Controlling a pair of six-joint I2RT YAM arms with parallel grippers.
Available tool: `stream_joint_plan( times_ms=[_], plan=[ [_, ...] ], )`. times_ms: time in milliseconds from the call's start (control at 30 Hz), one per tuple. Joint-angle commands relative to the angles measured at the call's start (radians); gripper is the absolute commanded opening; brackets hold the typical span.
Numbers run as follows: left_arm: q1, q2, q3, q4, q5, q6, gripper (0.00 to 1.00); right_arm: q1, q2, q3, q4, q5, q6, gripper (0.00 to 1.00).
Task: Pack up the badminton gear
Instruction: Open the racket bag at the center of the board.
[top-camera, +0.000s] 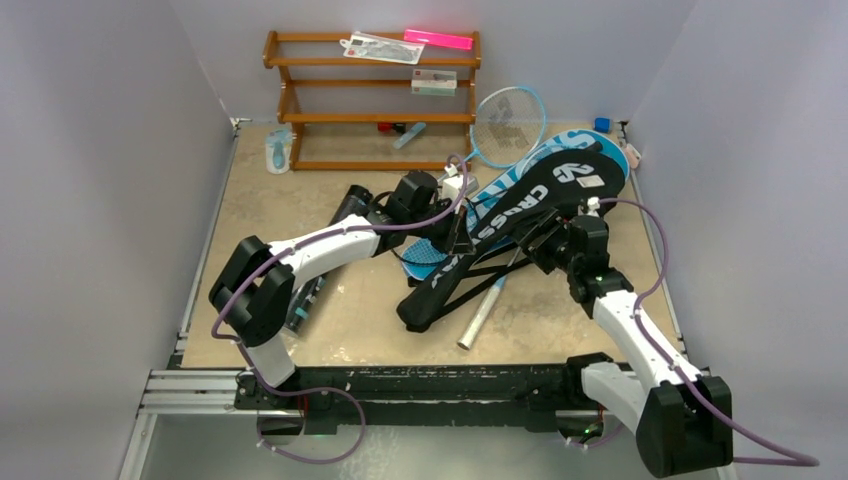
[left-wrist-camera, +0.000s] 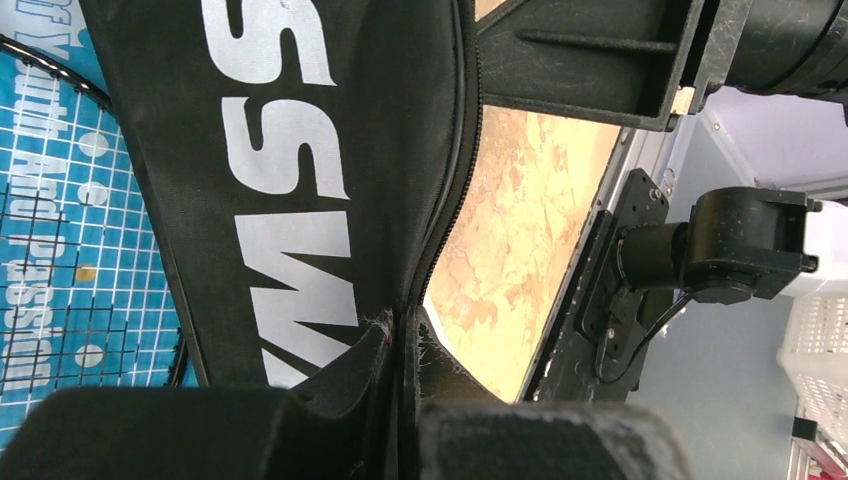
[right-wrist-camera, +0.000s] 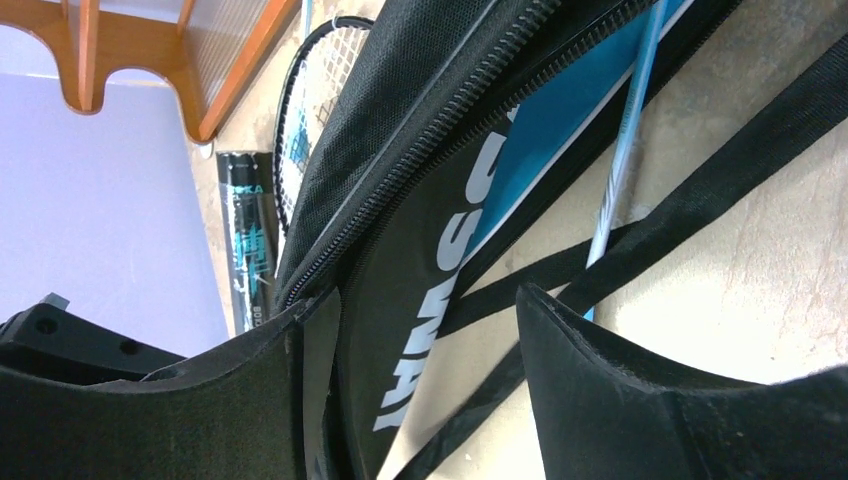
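Left wrist: black cover betw jaws

Black CROSSWAY cover lies diagonally over blue cover, zip seemingly open; light-blue racket beyond.

My left pincer is matt black plastic, scuffed and fuzzy along its edges; my right pincer has the same grainy finish. The black cover is matt woven cloth with smooth, faintly shiny white print and a fine toothed zip. The blue cover looks like smooth printed fabric. The desk is mottled tan board, matt. The rack is brown varnished wood. The tube is smooth black with a slight sheen.
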Motion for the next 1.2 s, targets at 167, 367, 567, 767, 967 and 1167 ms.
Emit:
stream_joint_plan(
  times_ms=[167,367,567,767,967,1167],
  plan=[
    [0.002,-0.034,0.030,0.057,0.100,-0.034,0.00,0.002,0.044,0.072,0.067,-0.039,-0.016,0.70],
    [0.001,-0.028,0.008,0.141,0.209,-0.076,0.00,0.003,0.103,0.056,0.141,0.007,0.043,0.78],
    [0.002,-0.018,-0.022,0.221,0.319,-0.138,0.00,0.000,0.159,0.017,0.334,-0.016,0.098,0.77],
    [0.001,-0.040,-0.047,0.237,0.330,-0.148,0.00,-0.002,0.226,0.082,0.240,0.022,0.078,0.71],
    [0.002,-0.066,-0.065,0.217,0.325,-0.134,0.00,-0.014,0.243,0.083,0.185,0.081,0.065,0.84],
    [0.003,-0.093,-0.097,0.226,0.351,-0.142,0.00,-0.053,0.252,0.079,0.239,0.049,0.049,0.85]
  ],
)
